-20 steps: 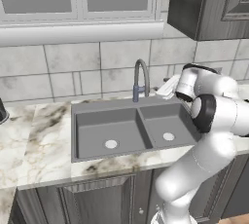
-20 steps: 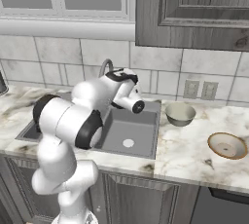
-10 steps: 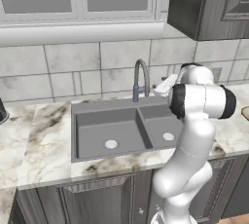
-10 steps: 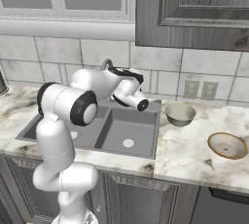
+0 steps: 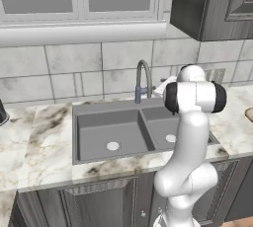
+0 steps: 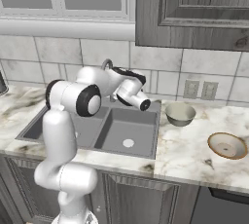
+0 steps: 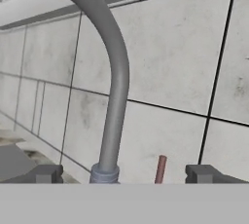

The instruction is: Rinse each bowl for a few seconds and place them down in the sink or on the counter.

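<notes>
Two bowls stand on the counter (image 6: pixel 189 142) right of the sink (image 6: pixel 119 123): a deeper beige one (image 6: pixel 180 113) near the wall and a shallow cream one (image 6: pixel 227 145) closer to the front edge. A sliver of a bowl (image 5: pixel 249 115) shows at the right edge of the left base view. My gripper (image 7: pixel 124 174) hangs over the back of the right basin, open and empty, facing the faucet (image 7: pixel 116 82) and the tiled wall. Its fingertips (image 7: pixel 46 173) stand on either side of the faucet's base. My own arm (image 5: pixel 192 97) partly hides the hand in the left base view.
A short reddish-brown lever (image 7: pixel 160 168) stands just right of the faucet base. The sink (image 5: pixel 108 127) has a pale drain in each basin. Dark wall cabinets (image 6: pixel 194 9) hang above the right counter. Wall sockets (image 6: pixel 199 90) sit behind the bowls.
The arm's upper links have swung left and stand more upright over the sink's right basin. The hand stays near the faucet, jaws still open. The bowls have not moved.
</notes>
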